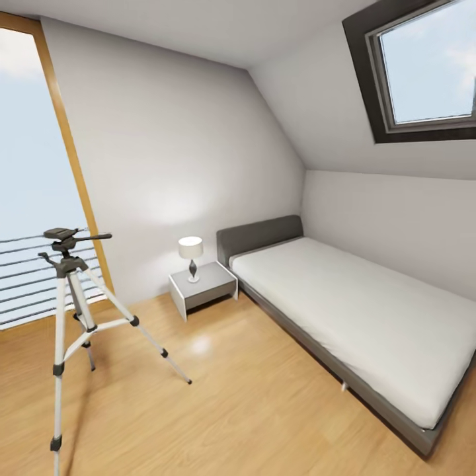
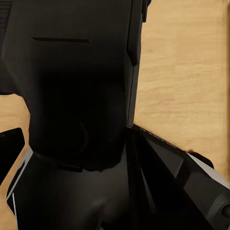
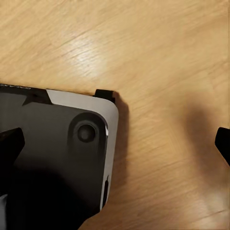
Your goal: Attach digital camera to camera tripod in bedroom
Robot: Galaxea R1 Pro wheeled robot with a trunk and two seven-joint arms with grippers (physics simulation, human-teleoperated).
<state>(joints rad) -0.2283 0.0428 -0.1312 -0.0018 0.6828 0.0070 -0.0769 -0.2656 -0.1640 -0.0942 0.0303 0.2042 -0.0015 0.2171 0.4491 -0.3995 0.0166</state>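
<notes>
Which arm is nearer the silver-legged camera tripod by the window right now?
Left, likely: the silver-legged tripod stands on the left arm's side of the head view. Both wrist cameras face wood floor beside the robot's body.

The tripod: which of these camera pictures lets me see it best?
The head view: the camera tripod stands whole on the wood floor by the tall window. Both wrist views look at floor and the robot's dark body, no tripod.

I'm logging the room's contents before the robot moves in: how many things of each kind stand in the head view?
camera tripod: 1
bed: 1
nightstand: 1
table lamp: 1
windows: 2, the tall window and the skylight
Total: 6
</notes>
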